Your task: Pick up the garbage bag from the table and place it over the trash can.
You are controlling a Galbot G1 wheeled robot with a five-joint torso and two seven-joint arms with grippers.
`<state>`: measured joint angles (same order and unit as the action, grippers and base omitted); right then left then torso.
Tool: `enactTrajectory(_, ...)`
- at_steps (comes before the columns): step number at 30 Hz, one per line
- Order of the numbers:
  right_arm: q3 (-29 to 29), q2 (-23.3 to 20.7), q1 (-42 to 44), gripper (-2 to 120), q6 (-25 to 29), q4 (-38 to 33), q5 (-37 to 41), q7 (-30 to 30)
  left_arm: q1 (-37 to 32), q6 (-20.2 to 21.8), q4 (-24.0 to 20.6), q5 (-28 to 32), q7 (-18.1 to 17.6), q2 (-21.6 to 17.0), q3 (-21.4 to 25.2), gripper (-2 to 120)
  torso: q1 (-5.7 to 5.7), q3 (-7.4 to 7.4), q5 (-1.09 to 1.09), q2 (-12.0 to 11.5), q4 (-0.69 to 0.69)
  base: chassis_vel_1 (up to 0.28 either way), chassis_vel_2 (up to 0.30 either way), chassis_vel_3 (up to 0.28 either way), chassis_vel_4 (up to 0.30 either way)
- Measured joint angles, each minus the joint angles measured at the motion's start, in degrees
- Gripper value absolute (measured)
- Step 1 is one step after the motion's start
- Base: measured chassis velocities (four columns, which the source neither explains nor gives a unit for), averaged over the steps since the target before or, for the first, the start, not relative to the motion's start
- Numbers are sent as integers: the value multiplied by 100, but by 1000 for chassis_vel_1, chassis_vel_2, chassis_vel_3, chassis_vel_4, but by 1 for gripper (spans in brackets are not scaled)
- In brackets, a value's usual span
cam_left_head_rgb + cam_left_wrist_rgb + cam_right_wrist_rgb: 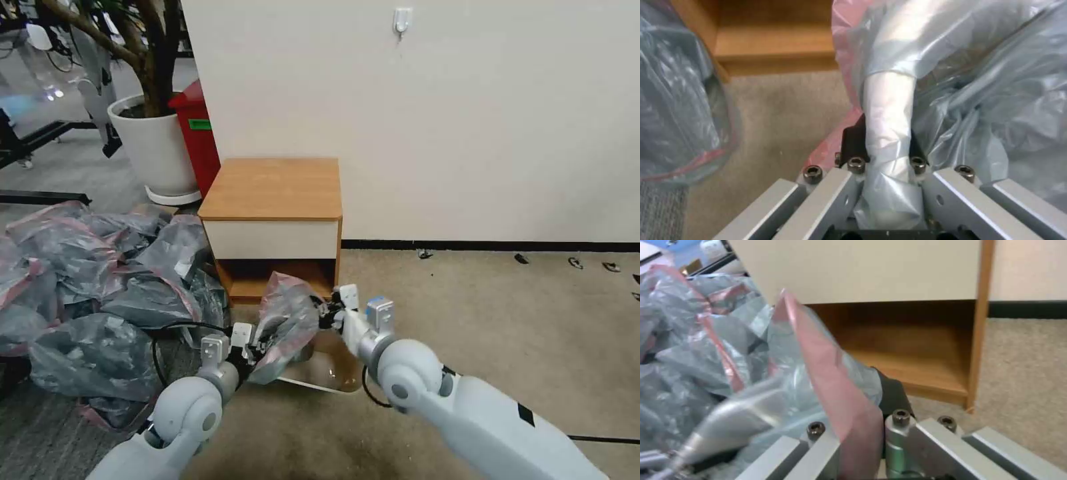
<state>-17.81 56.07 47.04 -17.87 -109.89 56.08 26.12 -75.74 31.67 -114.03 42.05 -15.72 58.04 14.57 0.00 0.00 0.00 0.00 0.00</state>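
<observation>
While both grippers hang low in front of the small wooden cabinet with the white drawer front (272,200), the crinkly grey plastic bag with the pink rim (287,320) is stretched between them, off the floor. Left gripper (257,347) is clamped on its near-left edge, right gripper (328,313) pinches the pink band. Cream plastic bin (330,370) sits right underneath, heap of grey bags (87,293) off left.

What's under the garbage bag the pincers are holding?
Under the garbage bag, held between left pincer and right pincer, the trash can shows its near rim and part of its opening. Its left side is covered by the bag.
</observation>
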Motion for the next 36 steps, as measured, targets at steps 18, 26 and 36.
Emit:
enactTrajectory(18,680,-311,717,0,-20,10,142,3,-102,-431,-35,74,300,63,451,3,0,0,0,0,0,0,0,0,0)
enactTrajectory(26,929,-436,961,0,-20,31,290,1,-112,-568,-59,220,457,83,616,3,0,0,0,0,0,0,0,0,0)
enactTrajectory(36,1033,-417,1293,0,9,-14,310,-4,-176,-659,-80,262,539,278,699,3,0,0,0,0,0,0,0,0,0)
